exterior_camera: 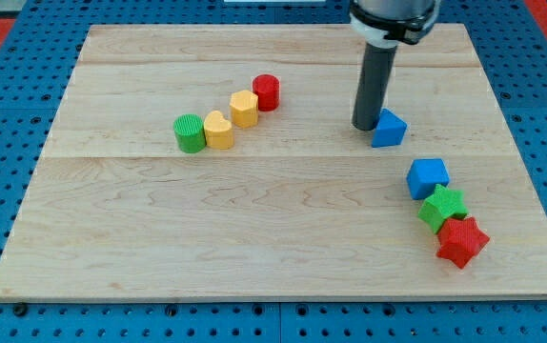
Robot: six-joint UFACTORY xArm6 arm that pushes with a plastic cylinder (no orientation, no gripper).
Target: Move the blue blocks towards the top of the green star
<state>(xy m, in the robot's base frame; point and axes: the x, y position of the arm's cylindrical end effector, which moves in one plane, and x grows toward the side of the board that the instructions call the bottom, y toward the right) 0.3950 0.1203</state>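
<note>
My tip [365, 126] rests on the board at the view's upper right, touching the left side of a small blue triangular block [389, 129]. A blue cube [428, 177] lies lower right of it, just above and touching the green star [443, 207]. A red star [461, 241] sits directly below the green star, touching it. The blue triangular block is apart from the cube, up and to the left of it.
A diagonal row stands at the upper left of the wooden board [254, 238]: a green cylinder [190, 132], a yellow heart-shaped block [219, 130], a yellow hexagonal block [244, 108] and a red cylinder [267, 91]. Blue pegboard surrounds the board.
</note>
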